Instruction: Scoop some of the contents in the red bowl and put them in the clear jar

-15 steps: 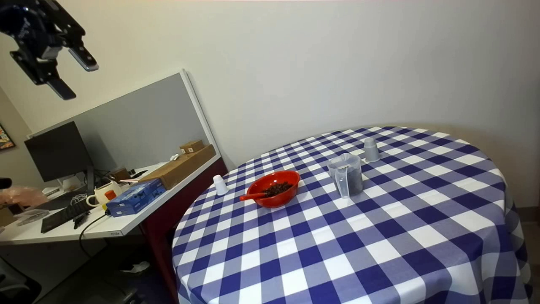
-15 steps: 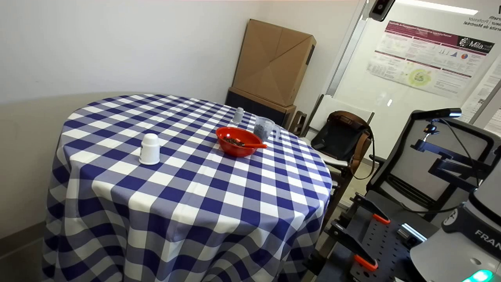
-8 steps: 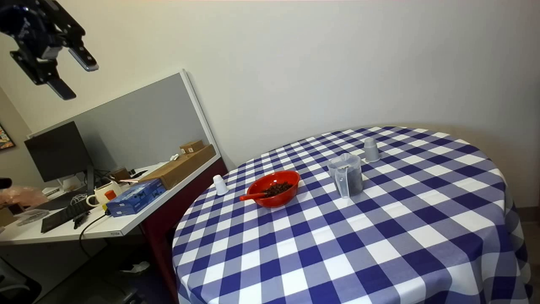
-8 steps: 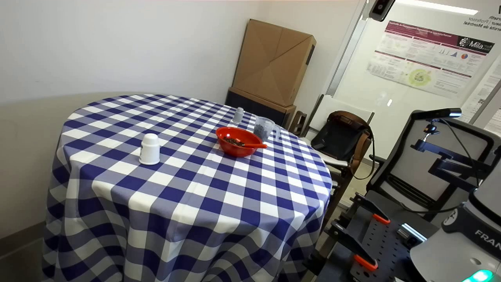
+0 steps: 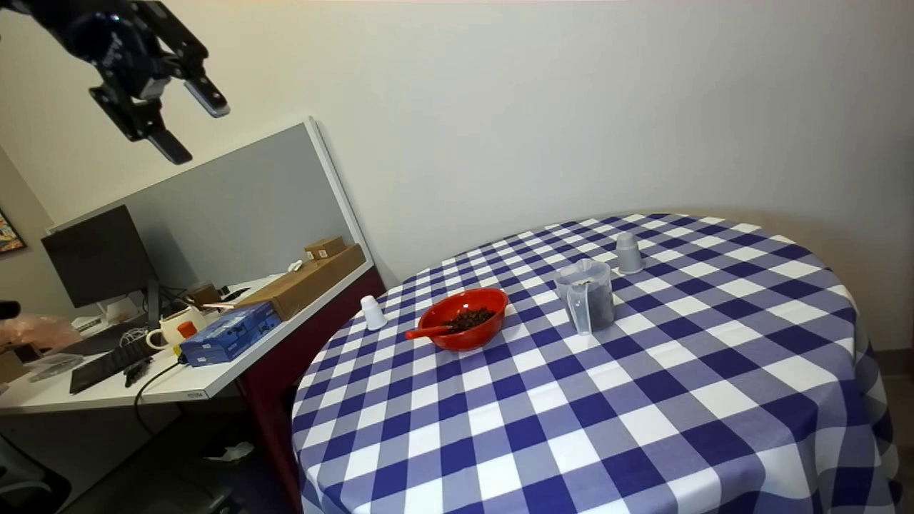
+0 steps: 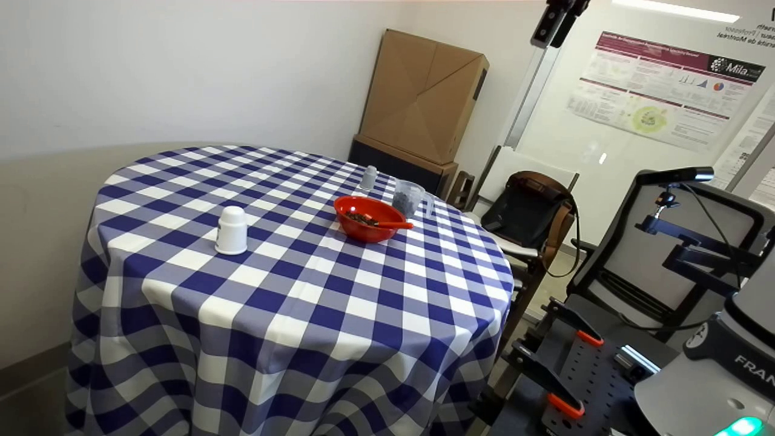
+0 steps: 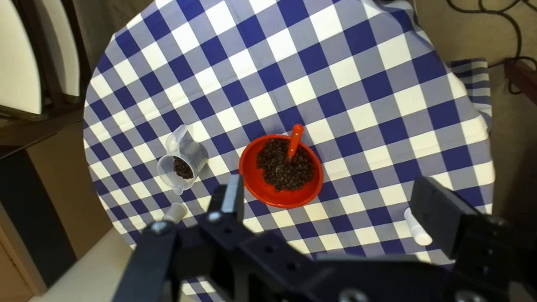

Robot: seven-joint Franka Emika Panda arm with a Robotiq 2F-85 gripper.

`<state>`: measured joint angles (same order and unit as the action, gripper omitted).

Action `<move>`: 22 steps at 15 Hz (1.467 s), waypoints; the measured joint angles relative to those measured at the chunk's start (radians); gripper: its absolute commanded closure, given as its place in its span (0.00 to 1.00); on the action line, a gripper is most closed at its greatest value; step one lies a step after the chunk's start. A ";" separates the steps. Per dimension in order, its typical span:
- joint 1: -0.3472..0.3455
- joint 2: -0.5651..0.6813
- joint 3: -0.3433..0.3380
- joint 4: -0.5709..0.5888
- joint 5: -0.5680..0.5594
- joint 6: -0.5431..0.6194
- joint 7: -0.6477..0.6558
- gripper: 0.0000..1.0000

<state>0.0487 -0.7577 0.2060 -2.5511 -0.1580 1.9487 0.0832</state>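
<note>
- In an exterior view, the red bowl [image 5: 477,338] sits upright on the checked tablecloth [image 5: 457,421], to the left of the clear jar [image 5: 598,291] and apart from it.
- The spoon [image 5: 428,332] rests in the bowl, its long axis running left to right; the red handle crosses the rim and points left and slightly near.
- Its inner end lies to the right among the dark beans [image 5: 470,320], partly hidden.
- The jar stands upright, handle on the near side, spout on the far side; the wrist view shows more beans [image 7: 183,168] inside it.
- A white vessel [image 5: 372,313] stands left of the bowl, narrow end up; a greyish vessel [image 5: 628,255] stands just beyond the jar, to the right.
- The gripper [image 5: 200,134] hangs high on the left, well apart from the bowl, its two fingers spread wide.
</note>
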 measured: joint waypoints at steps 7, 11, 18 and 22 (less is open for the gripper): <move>-0.050 0.271 -0.081 0.045 0.007 0.120 0.000 0.00; -0.050 0.433 -0.108 0.130 0.029 0.137 0.000 0.00; -0.054 0.665 -0.154 0.237 0.053 0.203 0.012 0.00; -0.056 0.766 -0.175 0.263 0.053 0.230 0.017 0.00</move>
<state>-0.0069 0.0080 0.0306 -2.2876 -0.1054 2.1791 0.0997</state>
